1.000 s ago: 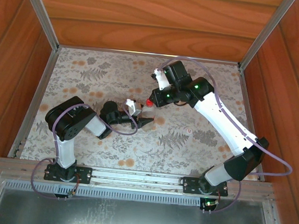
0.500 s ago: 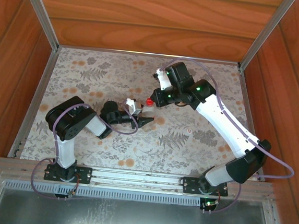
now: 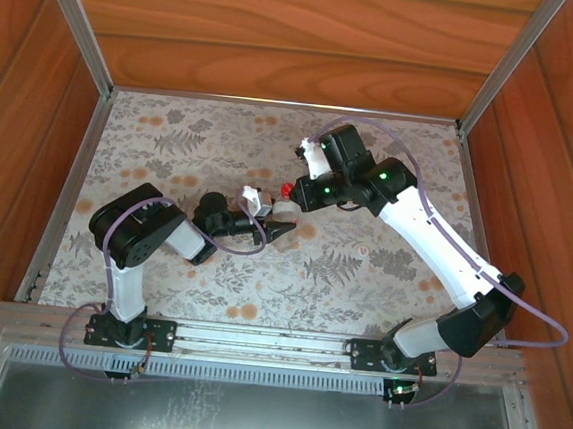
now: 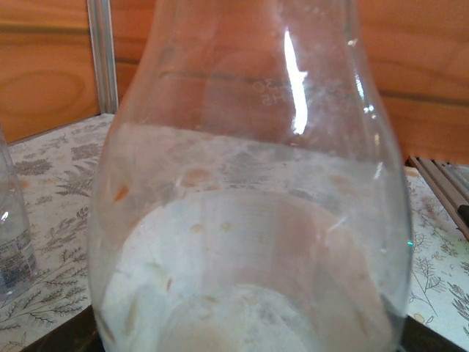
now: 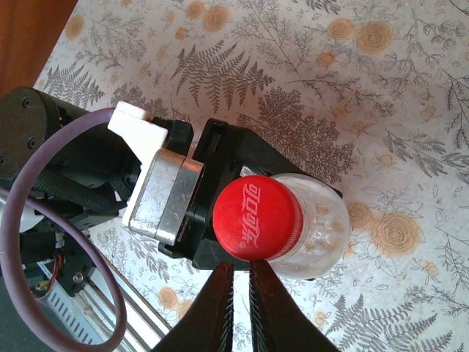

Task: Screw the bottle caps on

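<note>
I'm looking into a box of wooden walls (image 3: 282, 33) with a fern-and-flower cloth (image 3: 163, 133) spread over the table floor. The left arm (image 3: 134, 236) reaches in towards the middle, and the right arm (image 3: 435, 238) bends over it from the far side. They meet at one clear bottle (image 4: 249, 220), which stands upright near the centre of the cloth. The left gripper (image 3: 278, 222) is clamped on the bottle's body, with black jaws pressed against either side. From the right wrist I look straight down on the red cap (image 5: 256, 218), which sits square on that bottle's neck. The right gripper (image 5: 240, 290) has its fingers drawn almost together with nothing between them, and their tips are just at the cap's rim rather than around it. I judge the first cap placed and at least started on the thread, but I cannot tell from above how tight it is. It probably needs another grip and a twist or two. A second bottle (image 4: 11, 242) stands on the cloth at the left edge of the left wrist view, well clear of the held one. Its top is cut off, so I cannot tell whether it is capped. By my reckoning I'm less than halfway through, with this cap to finish and the other bottle and its cap to do.
</note>
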Controlling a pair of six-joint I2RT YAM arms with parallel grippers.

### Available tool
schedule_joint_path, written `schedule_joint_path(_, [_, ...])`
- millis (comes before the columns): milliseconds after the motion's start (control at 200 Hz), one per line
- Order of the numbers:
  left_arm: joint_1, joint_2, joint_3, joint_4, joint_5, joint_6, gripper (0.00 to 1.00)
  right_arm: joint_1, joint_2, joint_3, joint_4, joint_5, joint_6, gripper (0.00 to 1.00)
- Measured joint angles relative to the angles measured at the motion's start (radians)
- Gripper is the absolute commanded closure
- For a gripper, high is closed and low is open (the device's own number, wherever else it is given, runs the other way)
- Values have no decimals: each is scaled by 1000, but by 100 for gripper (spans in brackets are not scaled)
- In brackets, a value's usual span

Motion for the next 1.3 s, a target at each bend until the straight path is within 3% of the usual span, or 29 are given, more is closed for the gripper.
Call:
schedule_joint_path(95, [0, 0, 0, 0, 0, 0, 43, 0, -5, 0, 2, 4, 6, 71])
schedule_joint_path(380, [0, 0, 0, 0, 0, 1, 43, -28, -5, 21, 10, 8, 8, 68])
schedule_joint_path(1299, [0, 1, 0, 2, 3, 3, 43, -60, 67, 44, 45, -68, -4, 84])
